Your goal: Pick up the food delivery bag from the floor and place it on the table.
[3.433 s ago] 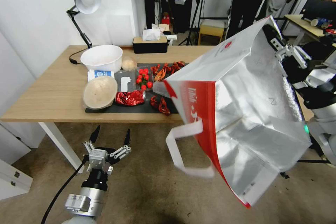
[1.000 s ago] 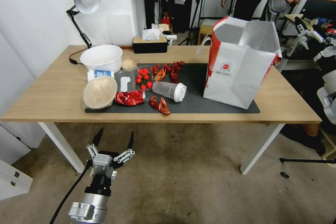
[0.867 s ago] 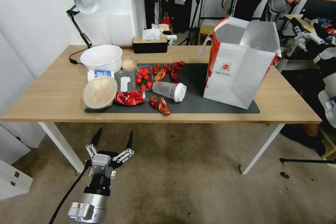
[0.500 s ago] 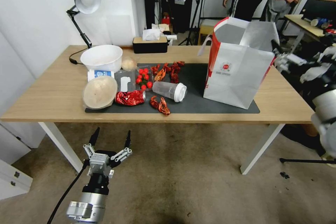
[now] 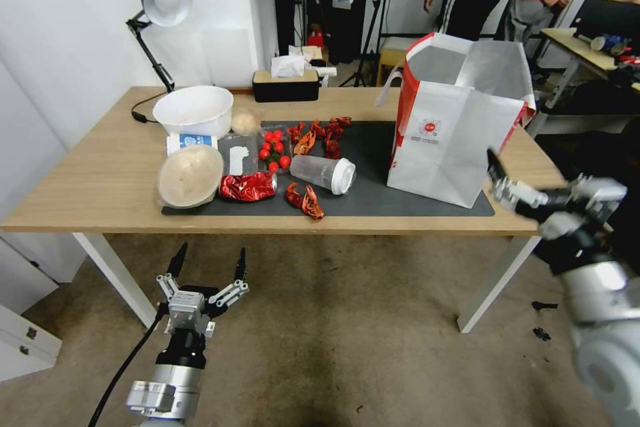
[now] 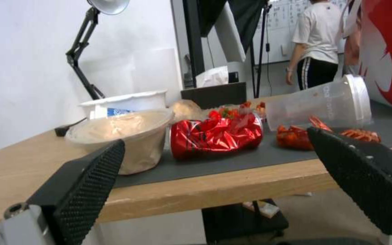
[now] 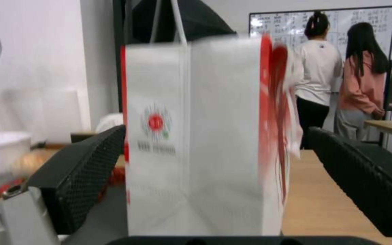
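The food delivery bag [image 5: 460, 140], white with red side panels and a round red logo, stands upright on the dark mat [image 5: 373, 147] at the right end of the table [image 5: 100, 173]. My right gripper [image 5: 527, 183] hovers at the table's front right corner, just in front of the bag and apart from it, open and empty. In the right wrist view the bag [image 7: 196, 136] stands beyond the spread fingers of that gripper [image 7: 216, 131]. My left gripper [image 5: 210, 255] is held open and empty at about tabletop height, in front of the table's left part.
A desk lamp [image 5: 160, 0], white bowl [image 5: 193, 110], covered bowl [image 5: 190, 175], crushed red can, tipped plastic cup [image 5: 325, 174], crayfish [image 5: 305, 200] and tomatoes [image 5: 275, 150] crowd the left half. White table legs [image 5: 497, 283] stand below. People stand behind.
The bag, held in the air by my right gripper 3.4 s ago, stands let go on the table. Over the last second the right arm swung down to the table's front corner.
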Robot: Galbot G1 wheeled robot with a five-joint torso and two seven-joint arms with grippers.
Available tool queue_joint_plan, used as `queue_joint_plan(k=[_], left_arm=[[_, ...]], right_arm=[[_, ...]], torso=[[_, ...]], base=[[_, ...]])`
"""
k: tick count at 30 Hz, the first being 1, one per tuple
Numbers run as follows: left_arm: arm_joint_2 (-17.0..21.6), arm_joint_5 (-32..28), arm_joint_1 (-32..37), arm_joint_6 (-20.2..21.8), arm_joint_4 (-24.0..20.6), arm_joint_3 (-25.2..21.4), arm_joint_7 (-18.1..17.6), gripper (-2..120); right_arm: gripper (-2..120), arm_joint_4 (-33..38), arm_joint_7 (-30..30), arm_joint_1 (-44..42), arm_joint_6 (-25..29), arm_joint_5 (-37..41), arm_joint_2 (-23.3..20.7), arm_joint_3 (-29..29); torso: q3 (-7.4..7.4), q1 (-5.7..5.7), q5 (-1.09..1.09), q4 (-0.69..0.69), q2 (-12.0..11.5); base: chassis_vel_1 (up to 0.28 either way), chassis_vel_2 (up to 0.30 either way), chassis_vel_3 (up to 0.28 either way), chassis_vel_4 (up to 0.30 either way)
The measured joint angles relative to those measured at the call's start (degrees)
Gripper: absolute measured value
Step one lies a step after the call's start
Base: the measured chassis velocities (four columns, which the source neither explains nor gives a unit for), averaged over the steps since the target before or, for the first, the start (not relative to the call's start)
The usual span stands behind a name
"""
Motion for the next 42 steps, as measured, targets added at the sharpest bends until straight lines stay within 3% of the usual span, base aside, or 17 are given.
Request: queue_joint_plan(k=[3, 11, 42], left_arm=[[0.09, -0.09, -0.53, -0.13, 1.09, -0.03, -0.15, 100], [0.2, -0.02, -1.71, -0.54, 4.02, -0.37, -0.59, 100], [-0.54, 1.86, -2.08, -2.26, 5.28, -0.69, -2.1, 100]], right_arm=[[100, -5.7, -4.31, -1.27, 5.14, -3.46, 2.68, -0.49], [100, -14.06, -10.31, -2.72, 11.68, -6.7, 8.43, -2.12], [100, -13.37, -8.42, -3.2, 12.8, -7.86, 10.74, -1.46]], torso=[[0.01, 0.0, 0.01, 0.01, -0.01], [0.01, 0.0, 0.02, 0.0, 0.0], [0.0, 0.0, 0.02, 0.0, 0.0]], base=[[0.0, 0.0, 0.0, 0.0], [0.0, 0.0, 0.0, 0.0], [0.0, 0.0, 0.0, 0.0]])
